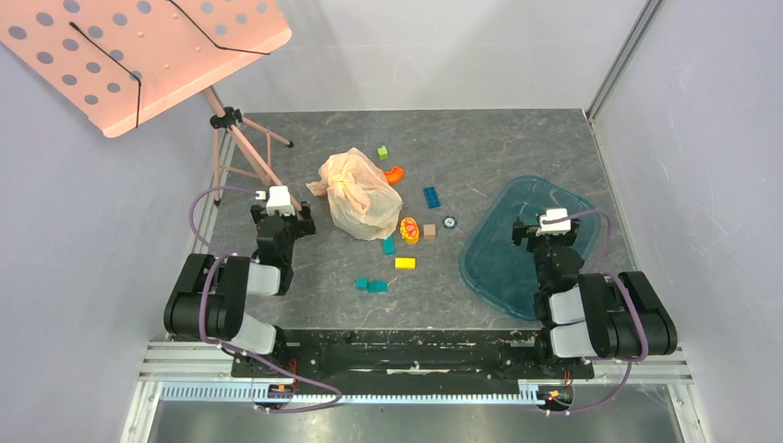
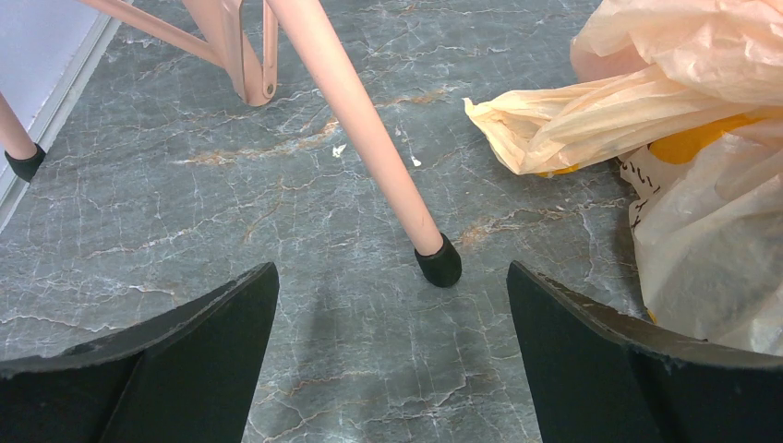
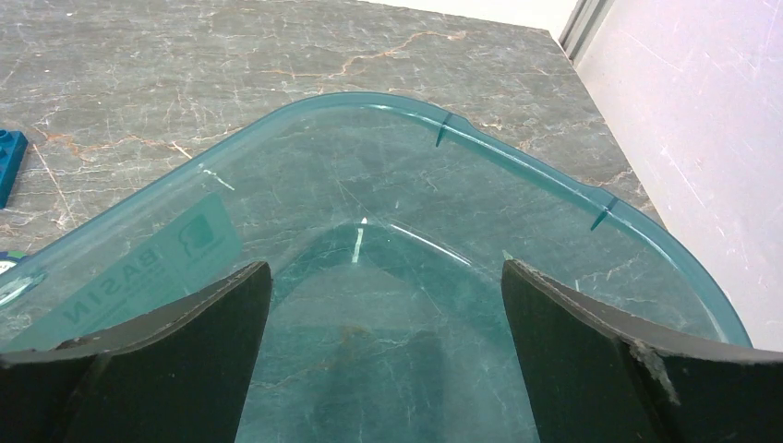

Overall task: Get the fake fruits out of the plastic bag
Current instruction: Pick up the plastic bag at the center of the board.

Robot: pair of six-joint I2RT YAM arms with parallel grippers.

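On bench [image 1: 489, 148]: plastic bag [image 1: 358, 194] at middle; stand [image 1: 242, 148] behind-left; blocks [image 1: 404, 263] scattered right and front of bag; tray [image 1: 499, 263] far right, right claw [image 1: 528, 233] over it; left claw [image 1: 303, 221] just left of bag.

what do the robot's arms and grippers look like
The left arm and right arm are black with pale grey joint housings. A white camera block tops each wrist and a purple cable loops along each arm. The left gripper and right gripper have broad black wedge-shaped fingers.

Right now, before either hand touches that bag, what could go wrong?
The left hand sits right by a stand leg and might bump it reaching over. The bag is thin and bunched up, so it may drag or tear rather than open. Small blocks beside it could get knocked away.
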